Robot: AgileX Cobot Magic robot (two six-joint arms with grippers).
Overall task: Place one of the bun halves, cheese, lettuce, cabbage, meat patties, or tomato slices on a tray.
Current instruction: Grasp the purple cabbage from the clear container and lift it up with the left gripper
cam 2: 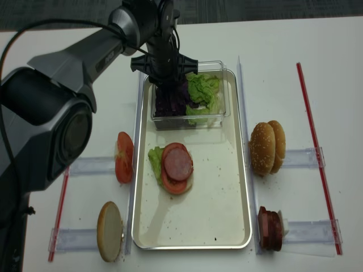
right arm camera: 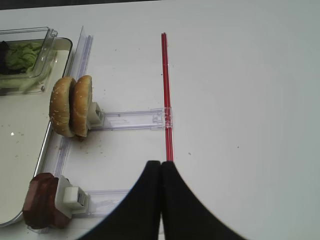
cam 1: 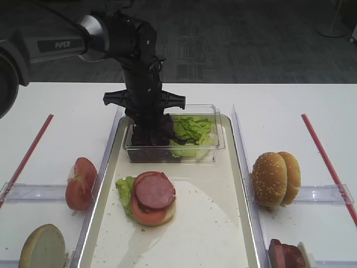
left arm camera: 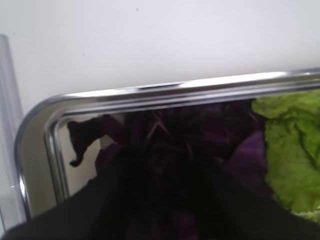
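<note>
From above we see our left gripper (cam 2: 169,93) sunk into the dark purple shredded cabbage (cam 2: 170,102) in the clear plastic box (cam 2: 218,116) on the silver-rimmed tray (cam 2: 249,187); its wrist view is too dark to tell its grip, while our right gripper (right arm camera: 161,167) hangs shut over the white worktop (right arm camera: 240,100)

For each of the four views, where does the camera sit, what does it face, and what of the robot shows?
Exterior high: front, angled down at the tray; left arm visible.
Realsense: overhead, whole tray; left arm visible.
Left wrist: looks down its left gripper into cabbage.
Right wrist: above the table, right gripper shut, empty; bun halves ahead.
Shared: both exterior views show the clear box.
</note>
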